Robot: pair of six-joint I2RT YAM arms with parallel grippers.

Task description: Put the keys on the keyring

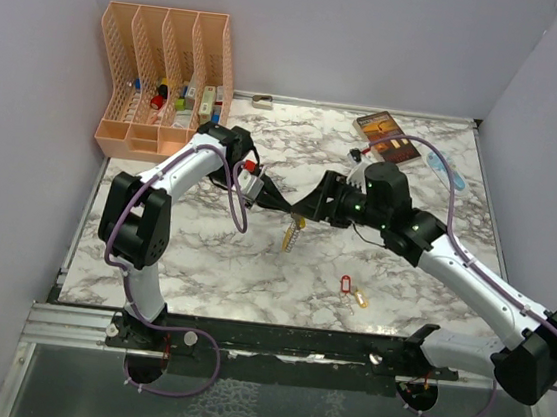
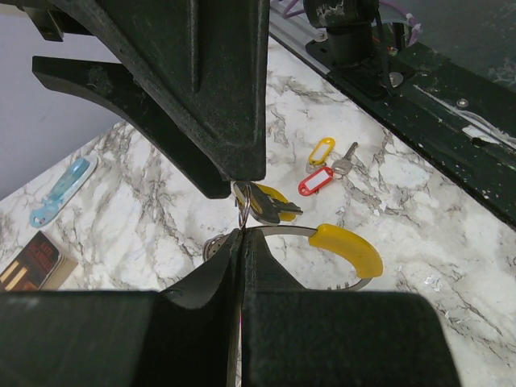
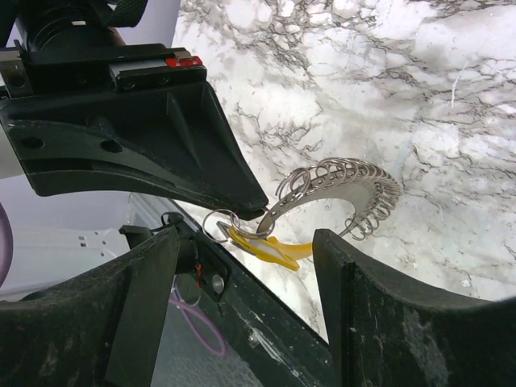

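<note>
Closest to the left wrist lens, my left claw [image 2: 240,235] is clenched on the keyring [image 2: 345,246]. Its fingers [image 2: 197,314] are pressed together over the silvery band, a little way along from the curved yellow segment. One key [image 2: 270,203] with a yellow tag hangs on a small ring right at the claw's tip, against the band. From the right wrist I see my right claw [image 3: 246,239] released, its two fingers standing wide apart. That hanging key and its small ring sit in the gap, and I cannot see either finger touching them. Past them the keyring's band curves away, strung with many thin wire loops. From overhead, the two claws meet nearly tip to tip above the middle of the table [image 1: 202,260], with the keyring dangling just under them, off the surface. Two more keys [image 2: 345,161] lie flat on the marble, well apart from the claws and nearer the right arm's base, one on a red tag [image 2: 314,181], one on a yellow tag [image 2: 321,151]. A book [image 1: 387,135] and a blue piece [image 1: 442,172] lie at the far right, and a pink rack [image 1: 168,75] at the far left.
</note>
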